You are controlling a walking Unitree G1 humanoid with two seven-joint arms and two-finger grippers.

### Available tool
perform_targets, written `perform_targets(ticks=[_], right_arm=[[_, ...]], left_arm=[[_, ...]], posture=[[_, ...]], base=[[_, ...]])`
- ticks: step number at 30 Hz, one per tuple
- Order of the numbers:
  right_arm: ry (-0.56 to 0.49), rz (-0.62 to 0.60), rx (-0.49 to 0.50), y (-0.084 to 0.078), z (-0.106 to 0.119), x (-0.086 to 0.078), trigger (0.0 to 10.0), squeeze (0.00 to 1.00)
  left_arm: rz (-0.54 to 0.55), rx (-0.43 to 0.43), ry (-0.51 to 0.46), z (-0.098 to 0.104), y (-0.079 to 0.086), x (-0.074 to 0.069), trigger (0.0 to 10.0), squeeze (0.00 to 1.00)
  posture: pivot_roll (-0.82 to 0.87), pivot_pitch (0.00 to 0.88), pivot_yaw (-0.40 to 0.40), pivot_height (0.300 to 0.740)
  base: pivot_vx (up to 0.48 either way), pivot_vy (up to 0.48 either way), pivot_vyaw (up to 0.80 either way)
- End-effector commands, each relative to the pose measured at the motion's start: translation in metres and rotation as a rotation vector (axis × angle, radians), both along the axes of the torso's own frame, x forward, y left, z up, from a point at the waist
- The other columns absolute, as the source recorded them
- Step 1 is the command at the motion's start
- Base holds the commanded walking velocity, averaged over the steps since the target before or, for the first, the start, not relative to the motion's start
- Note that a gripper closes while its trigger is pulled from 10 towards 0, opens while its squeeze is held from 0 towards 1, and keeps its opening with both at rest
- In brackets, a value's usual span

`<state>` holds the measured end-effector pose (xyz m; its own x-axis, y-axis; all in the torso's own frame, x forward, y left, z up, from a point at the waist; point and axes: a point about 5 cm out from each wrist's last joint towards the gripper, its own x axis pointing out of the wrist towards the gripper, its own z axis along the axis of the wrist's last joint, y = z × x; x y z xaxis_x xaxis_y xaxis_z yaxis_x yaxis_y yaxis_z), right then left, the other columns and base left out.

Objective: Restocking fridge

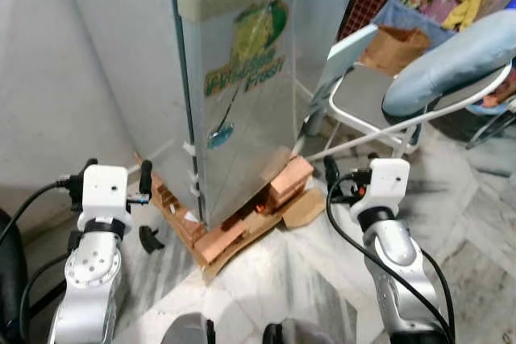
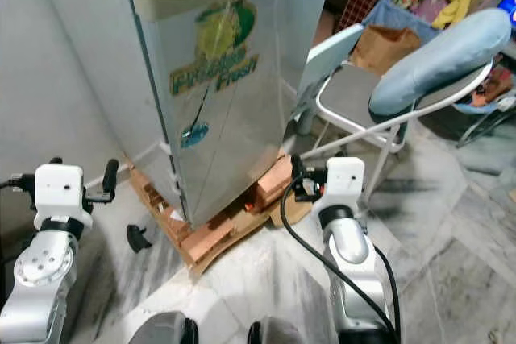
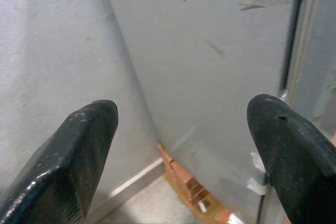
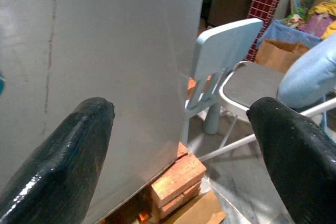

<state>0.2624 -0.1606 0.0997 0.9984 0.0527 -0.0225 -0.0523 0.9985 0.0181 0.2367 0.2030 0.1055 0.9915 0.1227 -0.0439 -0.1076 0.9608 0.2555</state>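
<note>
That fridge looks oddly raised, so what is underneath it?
The fridge stands on reddish bricks at its front corners, with flattened cardboard beneath. Whatever supports its back is hidden by the fridge itself.

Head cameras look down at the closed fridge (image 1: 234, 86) from close by; both wrist cameras face it too (nearer, low).

The fridge (image 1: 242, 86) wears dull brushed metal, on rough bricks (image 1: 286, 183) above glossy marble floor (image 1: 306, 279).

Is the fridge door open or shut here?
Shut: the fridge door sits flush against the cabinet, no gap or interior showing. Both grippers hover open, short of it.
</note>
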Motion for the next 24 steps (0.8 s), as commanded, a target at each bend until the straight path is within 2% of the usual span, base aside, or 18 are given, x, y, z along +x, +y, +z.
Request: perform_targets(ticks=[1,4,8,17,24], right_arm=[[0.001,-0.030,0.011,-0.0080,0.0019,0.0011,10.0,0.00],[0.019,-0.039,0.021,-0.0090,-0.0001,0.0011,10.0,0.00],[0.017,-0.037,0.015,-0.0089,-0.0019,-0.0015,10.0,0.00],[0.007,-0.030,-0.006,-0.0098,0.0004,-0.0008,10.0,0.00],[0.022,-0.039,0.003,-0.0114,-0.0019,-0.0016,10.0,0.00]], left_arm=[[-0.015,-0.007,-0.003,0.0006,-0.0045,0.0022,10.0,0.00],[-0.013,-0.006,0.000,0.0008,-0.0017,0.0031,10.0,0.00],[-0.012,-0.007,0.004,0.0007,0.0009,0.0037,10.0,0.00],[-0.030,-0.014,0.002,0.0008,-0.0037,0.0041,10.0,0.00],[-0.043,-0.010,-0.020,0.0031,-0.0055,0.0035,10.0,0.00]], posture=[[0.06,0.087,-0.076,0.740],[0.06,0.087,-0.075,0.740],[0.07,0.089,-0.073,0.740],[0.06,0.086,-0.070,0.740],[0.06,0.085,-0.077,0.740]], base=[[0.000,0.000,-0.57],[0.000,0.000,-0.72],[0.000,0.480,-0.80],[0.000,0.480,0.00],[0.000,0.077,-0.11]])
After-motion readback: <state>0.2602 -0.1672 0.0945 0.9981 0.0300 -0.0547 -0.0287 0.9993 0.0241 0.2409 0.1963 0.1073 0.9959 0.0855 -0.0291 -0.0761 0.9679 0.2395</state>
